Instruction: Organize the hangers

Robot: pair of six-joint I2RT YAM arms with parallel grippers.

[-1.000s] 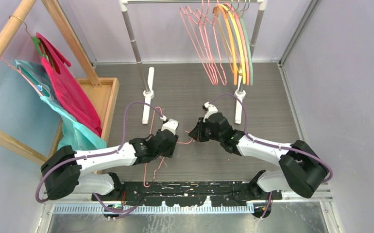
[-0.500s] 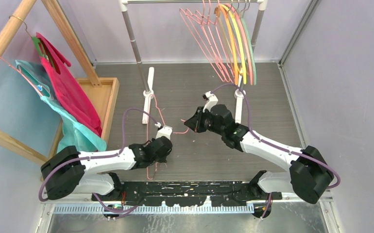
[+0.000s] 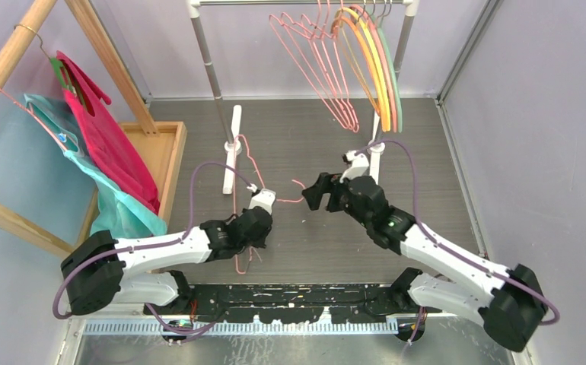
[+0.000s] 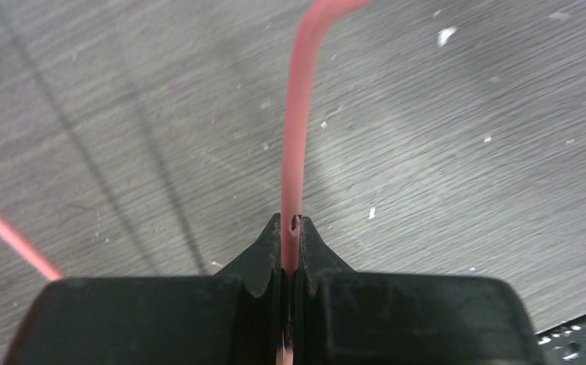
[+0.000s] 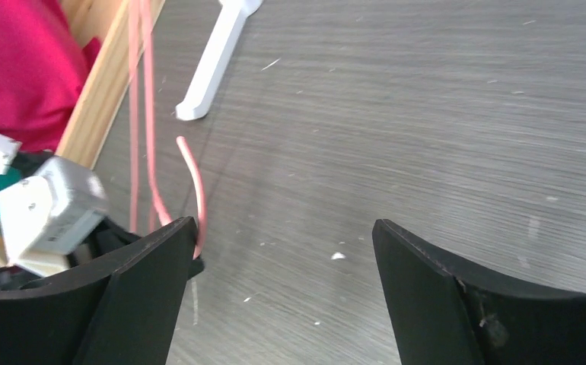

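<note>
From above, the left tool (image 3: 259,228) is shut tight on one pink hanger (image 3: 237,262). The hanger's long side runs from near the rack's left foot (image 3: 233,144) back toward the near edge of the tabletop (image 3: 427,152). Its hook (image 3: 302,194) sticks out to the right, at the right tool (image 3: 310,192). That tool is spread wide and holds nothing. The other hangers (image 3: 351,68) hang in a bunch at the right end of the rack (image 3: 210,68), hooks up and long sides down. The pink wire ones are on the left, then orange, yellow, pink and grey-green. Bare rail shows between the bunch and the left pole. Walls stand close at the far and right sides. A tray (image 3: 170,152) and a red cloth (image 3: 107,137) sit at the left.

From the left wrist, the left tool (image 4: 290,228) pinches the pink hanger (image 4: 301,114). The wire goes straight away from the tool, then bends right at the top.

From the right wrist, the two fingers (image 5: 145,289) stand far apart with grey tabletop (image 5: 427,114) between them. The hook (image 5: 195,182) curves up right beside the left finger. I cannot tell if they touch. The white foot (image 5: 218,53), the tray (image 5: 111,84) and the red cloth (image 5: 16,68) are farther off.
</note>
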